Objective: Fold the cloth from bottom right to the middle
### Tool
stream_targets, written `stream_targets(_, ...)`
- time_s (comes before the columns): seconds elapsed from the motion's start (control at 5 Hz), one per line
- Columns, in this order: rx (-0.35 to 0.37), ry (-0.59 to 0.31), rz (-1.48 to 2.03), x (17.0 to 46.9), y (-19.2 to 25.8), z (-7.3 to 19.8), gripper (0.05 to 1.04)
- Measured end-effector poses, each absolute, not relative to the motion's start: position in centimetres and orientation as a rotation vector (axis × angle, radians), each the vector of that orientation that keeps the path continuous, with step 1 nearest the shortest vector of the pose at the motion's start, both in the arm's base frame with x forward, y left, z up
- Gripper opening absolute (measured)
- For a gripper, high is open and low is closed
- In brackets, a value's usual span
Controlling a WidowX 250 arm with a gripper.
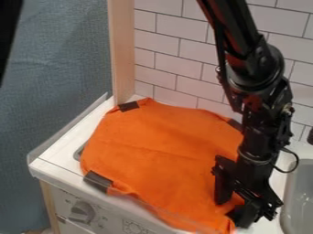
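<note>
So the orange cloth (162, 146) is spread out flat-ish on the white table (52, 168), with dark patches (98, 181) at 8, 11 and 2 o'clock. Gripper (231, 206) is down at its 4-5 o'clock edge, jaws spread apart, orange fabric showing between them.

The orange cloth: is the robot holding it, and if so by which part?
Nothing looks held: the gripper has its jaws apart over the cloth, near its lower right corner.
</note>
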State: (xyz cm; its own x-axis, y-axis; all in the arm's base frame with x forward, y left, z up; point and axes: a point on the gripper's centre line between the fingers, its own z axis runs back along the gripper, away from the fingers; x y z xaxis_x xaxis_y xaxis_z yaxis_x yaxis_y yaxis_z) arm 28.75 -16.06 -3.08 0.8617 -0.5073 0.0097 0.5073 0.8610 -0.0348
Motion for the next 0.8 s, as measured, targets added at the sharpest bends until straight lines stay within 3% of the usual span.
stream_targets(0.2, -0.039, -0.012, -0.532, 28.97, -16.17, -3.07, 0.455)
stream_targets(0.4, -0.045, -0.016, -0.537, 29.01, -16.27, -3.07, 0.303)
stream_targets(0.8, -0.076, -0.011, -0.563, 28.79, -16.68, -2.94, 0.089)
